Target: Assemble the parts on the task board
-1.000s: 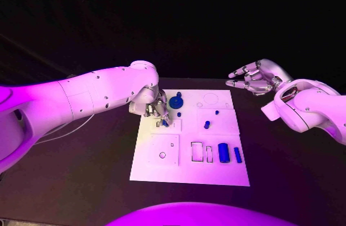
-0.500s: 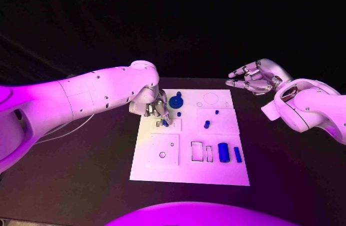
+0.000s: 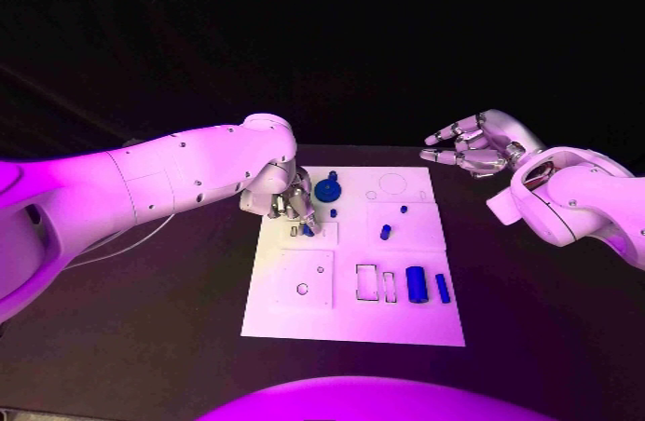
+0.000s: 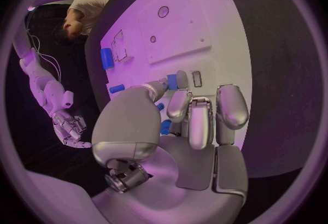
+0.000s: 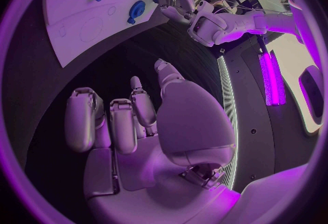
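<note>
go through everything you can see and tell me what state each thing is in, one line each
Left hand: down at the task board's far left, pinching a small blue part.
Right hand: raised off the board, fingers apart, holding nothing.
Task board: flat on the table.
Blue cylinder: lying on the board.
Blue disc: on the board's far side.

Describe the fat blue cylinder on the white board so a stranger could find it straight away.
Start at the white board in the middle of the black table and go to its near right part, where two outlined slots sit. Just right of those slots lie two blue pieces side by side. The fat cylinder is the left, thicker one; its neighbour is a thin rod.
</note>
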Tool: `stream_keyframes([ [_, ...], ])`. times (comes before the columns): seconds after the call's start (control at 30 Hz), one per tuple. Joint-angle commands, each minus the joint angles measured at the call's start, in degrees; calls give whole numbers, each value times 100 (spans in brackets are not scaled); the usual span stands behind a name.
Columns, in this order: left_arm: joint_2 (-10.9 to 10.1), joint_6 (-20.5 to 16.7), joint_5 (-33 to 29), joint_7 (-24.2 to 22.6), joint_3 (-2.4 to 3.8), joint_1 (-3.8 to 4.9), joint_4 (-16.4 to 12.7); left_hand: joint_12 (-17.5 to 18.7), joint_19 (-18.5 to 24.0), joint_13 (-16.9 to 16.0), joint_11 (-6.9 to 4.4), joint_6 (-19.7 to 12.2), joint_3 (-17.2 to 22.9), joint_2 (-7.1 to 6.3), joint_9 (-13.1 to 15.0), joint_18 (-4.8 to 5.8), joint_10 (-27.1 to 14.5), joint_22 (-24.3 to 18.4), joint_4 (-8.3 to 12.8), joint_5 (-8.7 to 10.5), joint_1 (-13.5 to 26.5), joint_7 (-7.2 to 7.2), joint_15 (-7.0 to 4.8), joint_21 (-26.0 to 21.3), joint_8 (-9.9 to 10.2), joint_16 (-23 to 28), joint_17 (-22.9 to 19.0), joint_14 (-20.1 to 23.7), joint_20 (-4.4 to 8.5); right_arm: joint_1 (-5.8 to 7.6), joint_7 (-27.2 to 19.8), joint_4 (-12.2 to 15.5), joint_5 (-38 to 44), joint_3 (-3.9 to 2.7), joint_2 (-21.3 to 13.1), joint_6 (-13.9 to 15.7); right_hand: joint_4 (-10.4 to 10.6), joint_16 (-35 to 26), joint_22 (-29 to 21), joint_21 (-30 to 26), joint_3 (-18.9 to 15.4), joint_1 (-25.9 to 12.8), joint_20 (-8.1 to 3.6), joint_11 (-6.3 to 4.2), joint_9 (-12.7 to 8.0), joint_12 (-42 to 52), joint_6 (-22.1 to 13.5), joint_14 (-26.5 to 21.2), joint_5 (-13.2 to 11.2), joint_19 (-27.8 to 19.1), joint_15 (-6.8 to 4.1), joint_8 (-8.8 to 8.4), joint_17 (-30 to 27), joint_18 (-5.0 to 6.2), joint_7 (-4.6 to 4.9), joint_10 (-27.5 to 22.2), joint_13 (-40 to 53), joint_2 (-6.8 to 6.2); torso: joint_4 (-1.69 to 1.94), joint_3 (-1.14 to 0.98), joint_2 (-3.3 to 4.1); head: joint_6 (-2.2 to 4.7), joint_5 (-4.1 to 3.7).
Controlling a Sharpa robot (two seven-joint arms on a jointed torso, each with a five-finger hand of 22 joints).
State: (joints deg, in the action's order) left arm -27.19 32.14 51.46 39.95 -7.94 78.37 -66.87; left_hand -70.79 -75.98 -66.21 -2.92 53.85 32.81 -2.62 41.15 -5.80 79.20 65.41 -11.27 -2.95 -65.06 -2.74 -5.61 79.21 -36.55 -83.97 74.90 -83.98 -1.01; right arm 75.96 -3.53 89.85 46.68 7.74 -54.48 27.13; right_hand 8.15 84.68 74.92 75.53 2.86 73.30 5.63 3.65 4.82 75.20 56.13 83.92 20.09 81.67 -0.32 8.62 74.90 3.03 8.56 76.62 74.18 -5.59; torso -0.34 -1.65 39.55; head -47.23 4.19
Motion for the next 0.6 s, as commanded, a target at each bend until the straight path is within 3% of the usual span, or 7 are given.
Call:
stream_keyframes([
  [0.03, 16, 158, 12, 39, -3, -5, -37, -23, -42, -11, -1, 209, 456, 28, 11, 75, 36, 12, 507, -8, -56, 187, -23, 16, -18, 2, 609, -374, 14, -2, -2, 6, 55, -1, 2, -56, 9, -25, 526, -21, -36, -42, -14, -15, 6, 13, 2, 394, 18, -26, -37, 31, 657, 67, -32, 27, 1, 36, 4, 1, 1, 0, 7],
  [0.6, 39, 52, 267, 29, -3, -30, -26, -8, -33, 7, 4, 211, 411, 37, 26, 72, 31, -5, 470, -7, -12, 179, -24, 9, 2, 3, 607, -374, 19, -2, -14, 24, 55, -2, -6, -34, 13, -31, 522, -30, -45, -39, -16, -18, 7, 11, 6, 392, 21, -29, -39, 40, 650, 69, -34, 25, -3, 38, -8, -1, 2, -15, -2],
])
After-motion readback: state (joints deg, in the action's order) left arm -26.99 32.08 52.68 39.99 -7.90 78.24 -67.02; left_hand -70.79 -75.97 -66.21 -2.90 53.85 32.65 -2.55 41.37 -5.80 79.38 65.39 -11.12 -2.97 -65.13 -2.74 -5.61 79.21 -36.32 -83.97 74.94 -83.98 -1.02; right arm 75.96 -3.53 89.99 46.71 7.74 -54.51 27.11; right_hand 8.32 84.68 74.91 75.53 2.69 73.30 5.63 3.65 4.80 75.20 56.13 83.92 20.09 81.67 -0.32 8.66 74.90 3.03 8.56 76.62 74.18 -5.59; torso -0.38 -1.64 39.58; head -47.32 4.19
